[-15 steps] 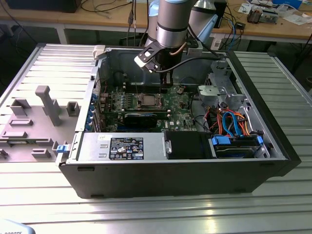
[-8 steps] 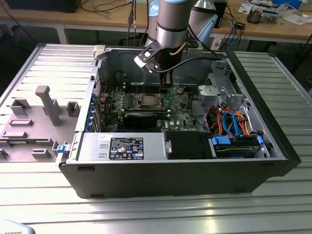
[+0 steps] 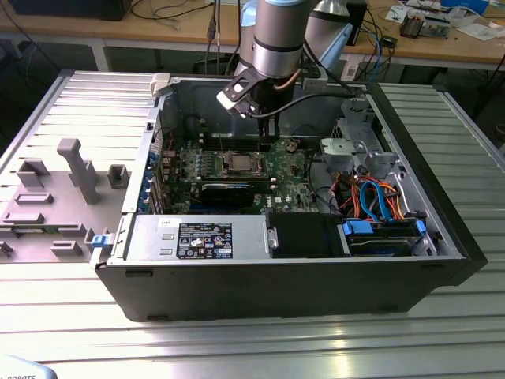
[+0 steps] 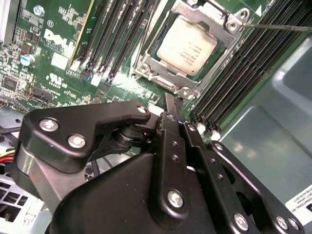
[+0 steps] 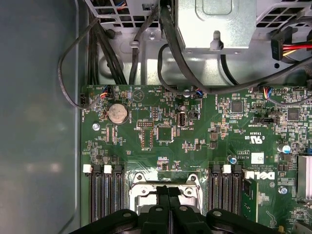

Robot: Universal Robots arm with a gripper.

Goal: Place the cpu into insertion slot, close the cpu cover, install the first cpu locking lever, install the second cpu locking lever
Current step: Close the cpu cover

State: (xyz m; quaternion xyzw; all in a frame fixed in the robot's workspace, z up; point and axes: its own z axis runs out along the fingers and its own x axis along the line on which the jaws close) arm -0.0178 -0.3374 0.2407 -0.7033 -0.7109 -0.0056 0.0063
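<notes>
Inspector: End effector [image 4: 173, 103] condition?
Technician: Pressed together, pinching nothing.
Inspector: Location of the cpu [image 4: 187, 45]?
Technician: Just ahead of it, seated flat in the insertion slot [image 4: 163, 83], metal top facing up; square, no long axis. The cpu cover [image 4: 229, 20] lies closed around it.

Even overhead light fills the exterior view; white glare streaks the ribbed metal table [image 3: 339, 341]. In the second wrist view the cpu [image 4: 187, 45] gleams pale; in the first wrist view the case wall [image 5: 34, 117] carries hazy reflections.
</notes>
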